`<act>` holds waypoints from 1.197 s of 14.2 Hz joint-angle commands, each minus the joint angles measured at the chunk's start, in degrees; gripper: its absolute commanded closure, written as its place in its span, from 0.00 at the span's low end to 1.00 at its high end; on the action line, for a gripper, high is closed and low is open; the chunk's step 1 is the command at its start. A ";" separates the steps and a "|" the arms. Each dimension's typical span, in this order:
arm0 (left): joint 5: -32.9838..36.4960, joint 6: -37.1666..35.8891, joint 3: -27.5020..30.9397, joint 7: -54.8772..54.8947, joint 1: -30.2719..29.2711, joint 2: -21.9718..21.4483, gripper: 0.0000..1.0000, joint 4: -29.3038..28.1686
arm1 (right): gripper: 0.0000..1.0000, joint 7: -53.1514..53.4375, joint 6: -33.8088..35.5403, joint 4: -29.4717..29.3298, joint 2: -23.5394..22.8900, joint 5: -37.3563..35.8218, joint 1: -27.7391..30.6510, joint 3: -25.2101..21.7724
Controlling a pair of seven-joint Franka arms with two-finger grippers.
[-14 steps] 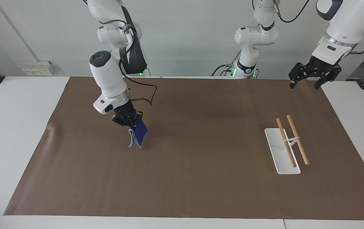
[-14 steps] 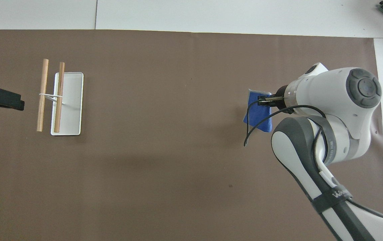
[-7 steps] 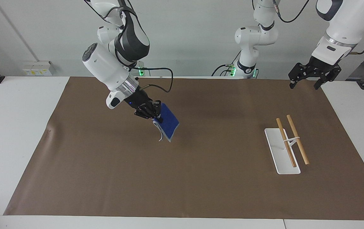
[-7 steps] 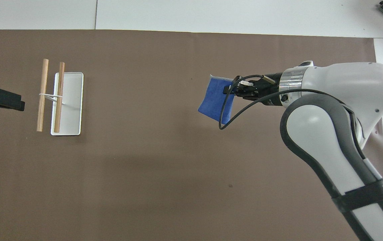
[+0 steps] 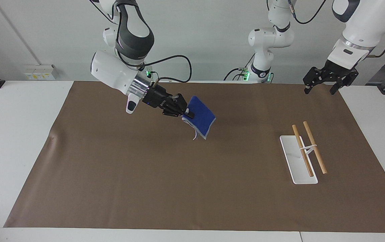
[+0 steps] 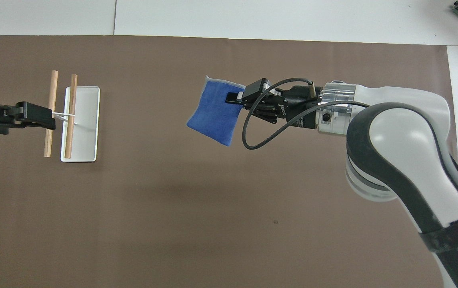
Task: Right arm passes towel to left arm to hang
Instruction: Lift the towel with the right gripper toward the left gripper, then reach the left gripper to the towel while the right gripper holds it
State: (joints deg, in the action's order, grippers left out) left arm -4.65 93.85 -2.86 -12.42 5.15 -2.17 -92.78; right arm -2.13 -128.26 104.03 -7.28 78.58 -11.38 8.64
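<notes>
Blue towel (image 5: 200, 117) pinched in right end effector (image 5: 186, 112), above mat (image 5: 179, 181)

Between your right gripper (image 5: 187, 113), carrying the towel (image 5: 200, 121) above mid-worktop, and your left gripper (image 5: 323, 83), the mat (image 5: 179, 188) lies bare. Your only obstacle is the two-bar rack (image 5: 302, 154) toward the left arm's end.

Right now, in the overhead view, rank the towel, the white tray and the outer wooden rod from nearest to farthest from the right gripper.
1. towel, clamped in the right gripper, mid-mat.
2. white tray, toward the left arm's end.
3. outer wooden rod, just past the tray.
</notes>
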 commanded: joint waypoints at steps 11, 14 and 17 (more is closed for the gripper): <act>-26.81 29.61 0.57 -57.51 12.59 -10.30 0.00 -22.17 | 1.00 -4.46 -8.85 0.82 0.42 11.86 -5.23 0.76; -26.82 41.81 0.57 -69.54 18.04 -11.45 0.00 -26.83 | 1.00 -4.55 -8.94 0.82 0.42 11.69 -5.23 0.76; -26.82 51.15 0.57 -78.10 21.13 -10.83 0.00 -28.59 | 1.00 -4.55 -9.29 0.91 0.42 11.60 -5.23 0.76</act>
State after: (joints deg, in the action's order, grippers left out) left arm -30.29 139.78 -3.22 -86.35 24.12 -11.20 -118.09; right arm -4.35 -136.46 104.22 -7.27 88.66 -17.00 9.01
